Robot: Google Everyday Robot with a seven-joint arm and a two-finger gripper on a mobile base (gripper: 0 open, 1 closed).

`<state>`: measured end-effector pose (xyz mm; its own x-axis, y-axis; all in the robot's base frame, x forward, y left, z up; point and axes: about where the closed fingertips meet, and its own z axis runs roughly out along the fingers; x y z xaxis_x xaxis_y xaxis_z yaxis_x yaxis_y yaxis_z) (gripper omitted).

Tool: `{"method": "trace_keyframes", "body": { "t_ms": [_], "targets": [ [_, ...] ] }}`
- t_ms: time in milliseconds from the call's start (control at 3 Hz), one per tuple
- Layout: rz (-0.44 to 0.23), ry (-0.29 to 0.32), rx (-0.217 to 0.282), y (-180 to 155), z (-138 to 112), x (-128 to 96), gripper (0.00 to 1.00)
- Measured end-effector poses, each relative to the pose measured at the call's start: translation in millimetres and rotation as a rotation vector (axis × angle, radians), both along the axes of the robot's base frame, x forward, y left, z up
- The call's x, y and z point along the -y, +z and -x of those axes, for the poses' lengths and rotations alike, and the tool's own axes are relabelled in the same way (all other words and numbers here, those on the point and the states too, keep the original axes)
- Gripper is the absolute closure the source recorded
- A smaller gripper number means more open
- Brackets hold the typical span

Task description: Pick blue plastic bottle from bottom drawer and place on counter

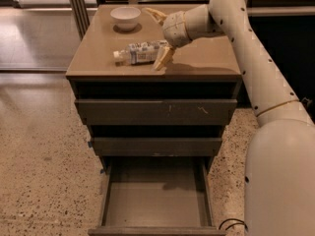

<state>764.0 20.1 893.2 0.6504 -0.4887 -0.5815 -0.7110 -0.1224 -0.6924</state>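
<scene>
The blue plastic bottle [140,52] lies on its side on the tan counter [98,58], white cap pointing left. My gripper [158,37] hovers just over the bottle's right end with its fingers spread wide, one finger [163,58] at the near side and the other [155,15] at the far side. It holds nothing. The bottom drawer [155,195] is pulled out below and its floor is bare.
A white bowl [125,16] stands at the back left of the counter. The two upper drawers [155,112] are pushed in. My arm [256,68] reaches in from the right. Speckled floor lies on the left.
</scene>
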Motion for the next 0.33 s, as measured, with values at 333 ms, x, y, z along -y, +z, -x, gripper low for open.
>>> {"method": "trace_keyframes", "body": {
  "t_ms": [333],
  "targets": [
    [-0.022, -0.018, 0.090, 48.2, 9.3, 6.6, 0.00]
  ]
}}
